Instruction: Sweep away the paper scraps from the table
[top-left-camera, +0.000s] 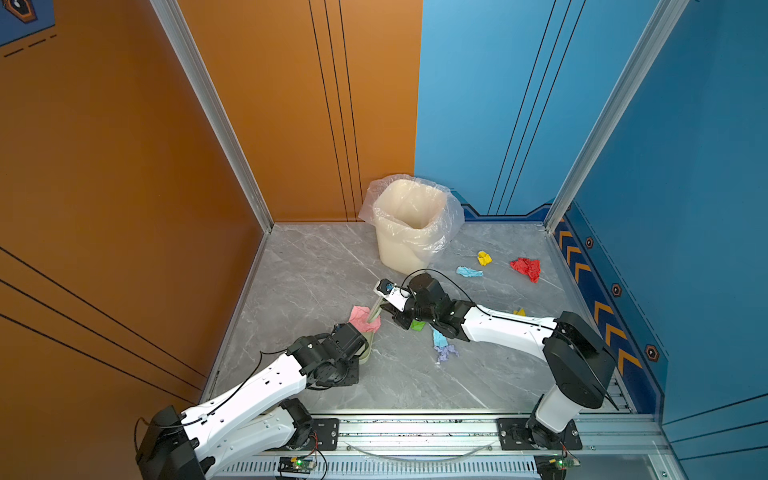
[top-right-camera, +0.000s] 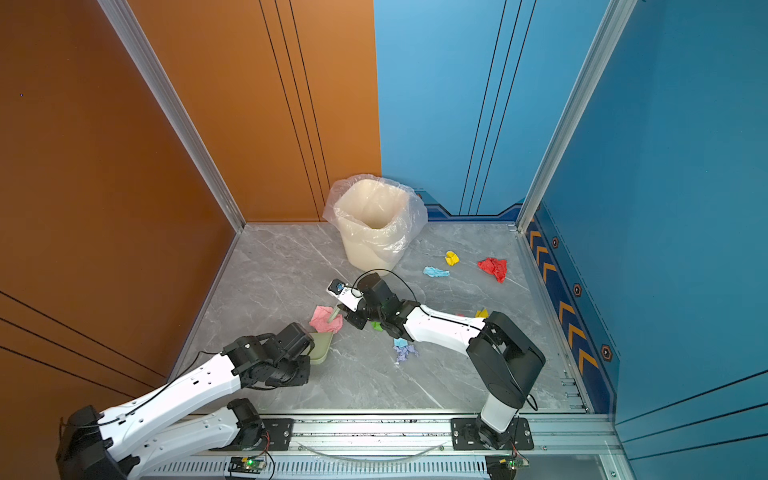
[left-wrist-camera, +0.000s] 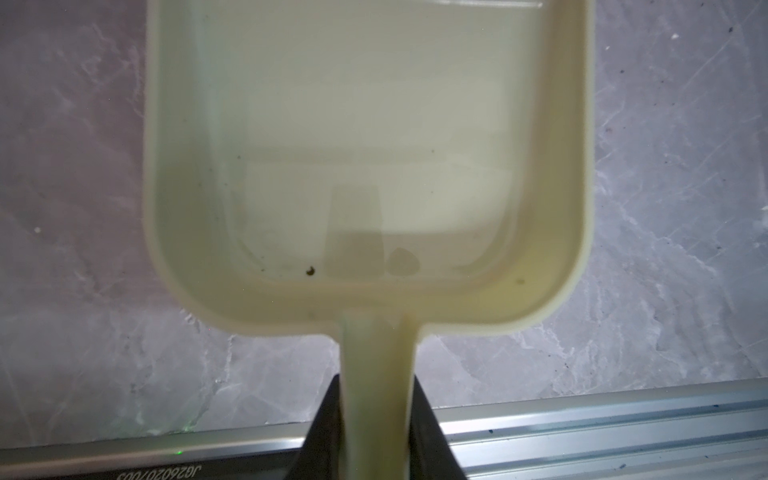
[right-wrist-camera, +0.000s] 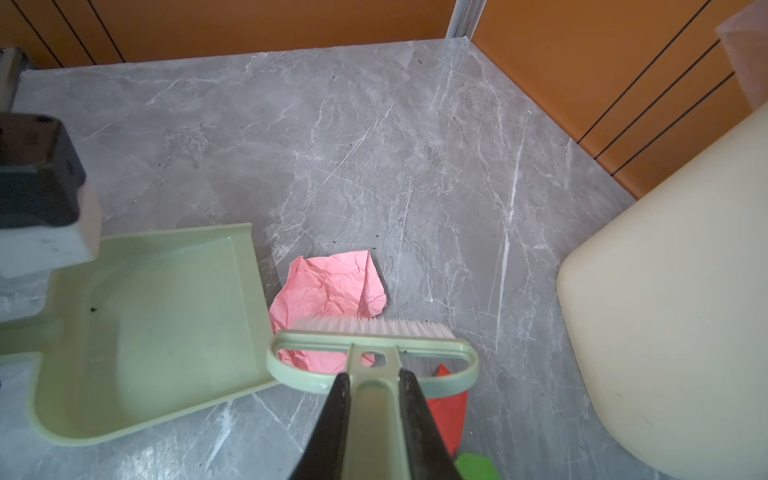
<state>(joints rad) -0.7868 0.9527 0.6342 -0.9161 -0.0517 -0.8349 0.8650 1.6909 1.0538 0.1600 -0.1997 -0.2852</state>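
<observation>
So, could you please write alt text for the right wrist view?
The right tool grips a pale green brush, its white bristles against a crumpled pink paper scrap beside the open lip of a matching dustpan. A cream bin stands on the grey marble table.

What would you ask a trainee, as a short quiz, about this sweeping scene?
1. True or false: the dustpan already holds a paper scrap.
2. What does the right gripper hold? A the bin; B the brush; C a red scrap.
3. What colour is the scrap at the brush's bristles?
Key: 1 false; 2 B; 3 pink.
</observation>
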